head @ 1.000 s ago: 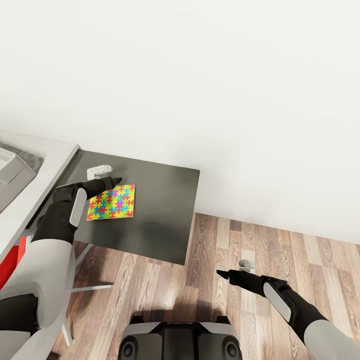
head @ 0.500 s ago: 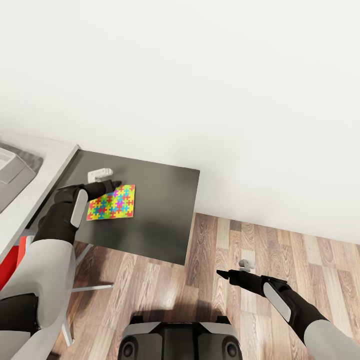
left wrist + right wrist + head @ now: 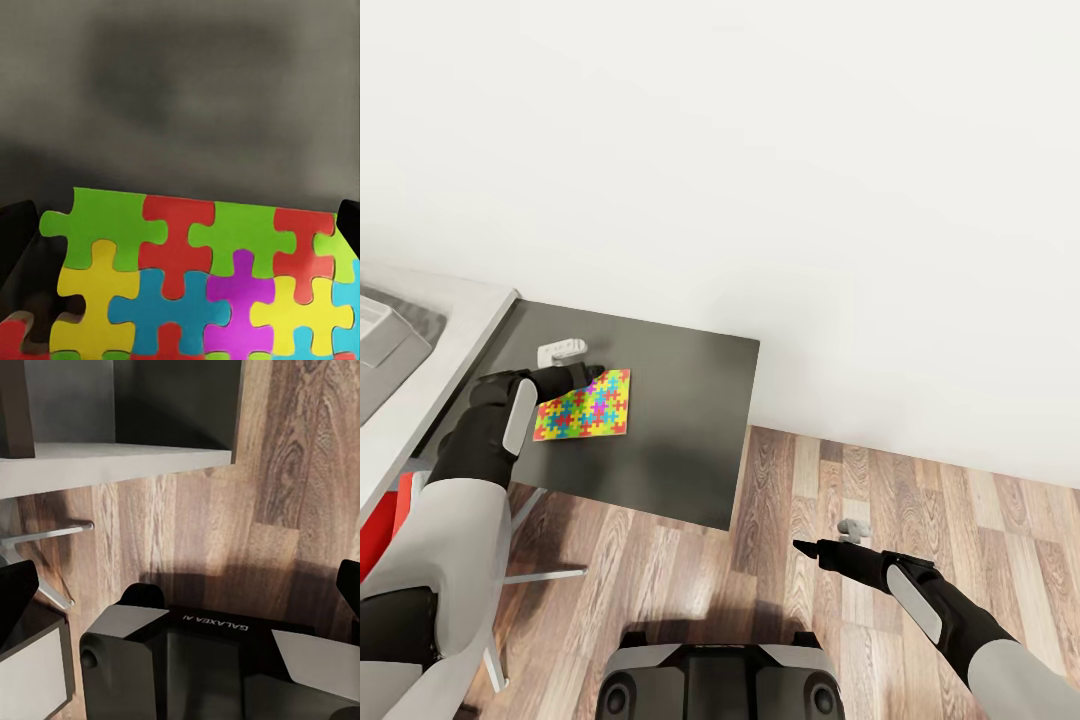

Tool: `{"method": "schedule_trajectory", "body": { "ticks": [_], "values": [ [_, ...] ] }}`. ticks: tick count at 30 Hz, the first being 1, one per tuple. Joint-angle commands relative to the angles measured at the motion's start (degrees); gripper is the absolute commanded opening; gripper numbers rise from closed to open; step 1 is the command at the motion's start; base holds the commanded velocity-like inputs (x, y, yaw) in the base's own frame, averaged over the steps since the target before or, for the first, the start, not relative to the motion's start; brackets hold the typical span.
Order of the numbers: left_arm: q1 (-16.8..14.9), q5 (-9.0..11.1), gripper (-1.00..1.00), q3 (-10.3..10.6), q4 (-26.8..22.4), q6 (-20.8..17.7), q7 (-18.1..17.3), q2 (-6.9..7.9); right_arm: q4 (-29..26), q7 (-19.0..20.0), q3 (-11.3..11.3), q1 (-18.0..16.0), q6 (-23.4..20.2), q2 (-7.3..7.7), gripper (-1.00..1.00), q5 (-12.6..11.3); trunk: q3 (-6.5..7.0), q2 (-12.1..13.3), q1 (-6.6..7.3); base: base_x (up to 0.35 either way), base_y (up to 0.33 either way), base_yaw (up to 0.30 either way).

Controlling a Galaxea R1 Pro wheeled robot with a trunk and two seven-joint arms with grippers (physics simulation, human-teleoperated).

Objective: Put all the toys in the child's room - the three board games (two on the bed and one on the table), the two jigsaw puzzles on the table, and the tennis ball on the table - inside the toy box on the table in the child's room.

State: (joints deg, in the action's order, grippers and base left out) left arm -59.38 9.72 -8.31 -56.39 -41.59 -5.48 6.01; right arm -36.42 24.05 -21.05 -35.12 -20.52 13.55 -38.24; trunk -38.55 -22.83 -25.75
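Note:
One jigsaw puzzle [image 3: 582, 405], a flat panel of bright interlocked pieces, lies on the lower dark grey cabinet top [image 3: 680, 420] that joins the table [image 3: 460, 320]. My left gripper [image 3: 594, 373] hovers low at the puzzle's far edge. In the left wrist view the puzzle [image 3: 202, 285] sits close up, and the left gripper [image 3: 180, 225] is open with dark fingertips [image 3: 15, 232] at both sides. A corner of the light grey toy box [image 3: 378, 335] shows at the far left on the table. My right gripper [image 3: 805, 546] is open over the floor, holding nothing.
The small white object [image 3: 560, 350] just beyond the puzzle is part of my left wrist. The small grey item [image 3: 852, 526] near the right gripper is part of my right wrist. A white wall backs the cabinet. Something red [image 3: 380, 535] shows under the table at the left.
The left gripper has eased slightly back and down toward the puzzle's far edge. The right arm has not moved.

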Motion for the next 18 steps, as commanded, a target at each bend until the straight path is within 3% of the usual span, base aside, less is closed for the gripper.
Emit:
{"method": "schedule_trajectory", "body": {
  "ticks": [1,7,18],
  "values": [
    [0.0,0.1,1.0,-0.1,0.0,-0.7,-0.2,-0.02,-0.1,-0.1,-0.2,0.0,-0.2,0.07,1.0,-0.4,-0.07,-0.1,-0.03,0.0,0.0,0.0],
    [0.0,0.3,1.0,-0.2,0.0,-3.5,-0.2,-0.04,-0.1,-0.1,-0.2,0.0,-0.2,0.06,1.0,-0.4,-0.07,-0.1,-0.03,0.0,0.0,0.0],
    [0.0,0.4,1.0,-0.3,0.0,-4.2,-0.5,0.01,-0.1,-0.1,-0.3,0.0,-0.2,0.06,1.0,-0.4,-0.07,-0.1,-0.03,0.0,0.0,0.0]
  ]
}}
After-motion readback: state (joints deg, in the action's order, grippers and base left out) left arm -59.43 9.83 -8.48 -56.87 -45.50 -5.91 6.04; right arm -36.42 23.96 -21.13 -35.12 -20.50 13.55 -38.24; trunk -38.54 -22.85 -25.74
